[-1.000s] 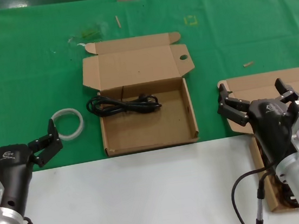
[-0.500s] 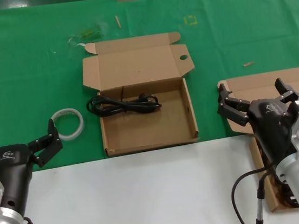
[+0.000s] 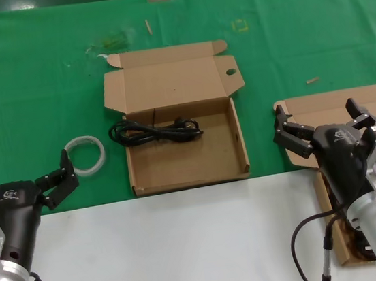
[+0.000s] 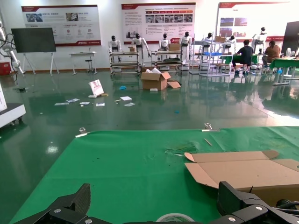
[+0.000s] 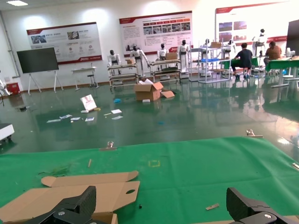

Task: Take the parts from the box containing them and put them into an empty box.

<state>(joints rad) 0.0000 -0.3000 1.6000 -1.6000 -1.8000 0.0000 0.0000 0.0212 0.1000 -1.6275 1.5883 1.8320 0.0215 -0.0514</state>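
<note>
The box with the round hole point(image 3: 230, 73) in its lid stands in the middle, its wall point(image 3: 240, 141) upright. One black cord bundle point(image 3: 156, 131) lies along its back, left end over the rim. The plain-lid box point(image 3: 327, 103) sits at the right, mostly hidden under my right arm; dark cords point(image 3: 354, 236) peek out beside the arm. My right gripper point(image 3: 319, 117) is open and empty above that box. My left gripper point(image 3: 23, 169) is open and empty at the lower left. The holed lid also shows in the right wrist view point(image 5: 70, 196).
A white tape ring point(image 3: 85, 155) lies on the green mat just beyond my left gripper; it also shows in the left wrist view point(image 4: 175, 218). A white surface point(image 3: 188, 250) covers the near side. Small scraps point(image 3: 312, 80) lie on the mat.
</note>
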